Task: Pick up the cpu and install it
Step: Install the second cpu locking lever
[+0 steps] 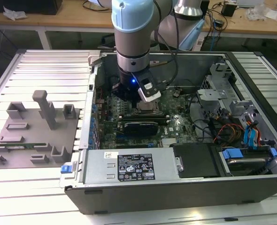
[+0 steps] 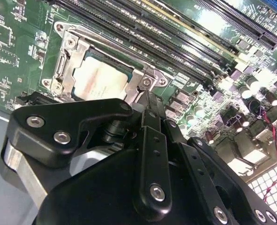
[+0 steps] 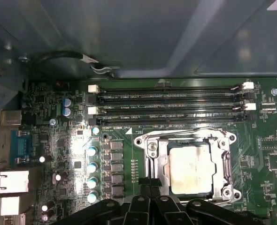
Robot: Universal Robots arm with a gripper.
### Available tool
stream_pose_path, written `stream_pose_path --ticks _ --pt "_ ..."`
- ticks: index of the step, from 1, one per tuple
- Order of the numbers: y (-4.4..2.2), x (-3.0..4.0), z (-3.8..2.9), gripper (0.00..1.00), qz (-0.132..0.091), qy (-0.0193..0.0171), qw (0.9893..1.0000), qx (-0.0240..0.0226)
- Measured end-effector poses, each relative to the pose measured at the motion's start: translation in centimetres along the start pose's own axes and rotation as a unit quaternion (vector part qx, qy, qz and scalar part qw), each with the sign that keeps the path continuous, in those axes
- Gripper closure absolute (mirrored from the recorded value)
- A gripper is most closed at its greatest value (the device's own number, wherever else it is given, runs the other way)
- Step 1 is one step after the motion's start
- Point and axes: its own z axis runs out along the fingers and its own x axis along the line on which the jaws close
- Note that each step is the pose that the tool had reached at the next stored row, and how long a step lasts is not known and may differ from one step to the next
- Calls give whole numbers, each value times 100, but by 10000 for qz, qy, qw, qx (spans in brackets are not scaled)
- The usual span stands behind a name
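Observation:
The cpu is a pale silvery square lying flat inside the metal-framed socket on the green motherboard; it also appears as the cpu in the second wrist view. My gripper hovers low beside the socket's edge, with its black fingertips pressed together and nothing between them. In the exterior view the arm's wrist hangs over the socket inside the open computer case, covering most of it.
Long memory slots run beside the socket. Capacitors and rear ports stand close by. The case holds a power supply, drive cages and cables. A grey fixture with a green memory stick sits on the exterior view's left.

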Motion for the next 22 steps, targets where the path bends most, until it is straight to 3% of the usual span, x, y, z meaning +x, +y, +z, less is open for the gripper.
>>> stream_pose_path --ticks 3,6,9,12,16,18,19,21,22 --pt "4 -58 4 89 0 0 10000 0" --pt "12 -258 16 89 1 0 10000 1" --pt "19 -366 23 89 0 1 10000 0" --pt "74 -384 1 89 0 0 10000 1" --pt "104 -403 -102 89 0 0 10000 3" --pt "107 -408 -122 89 -2 -3 10000 45" --pt "107 -410 -126 89 -5 -4 10000 91" --pt "110 -418 -129 89 -16 -9 9997 262" --pt "116 -421 -128 89 -17 -9 9996 268"
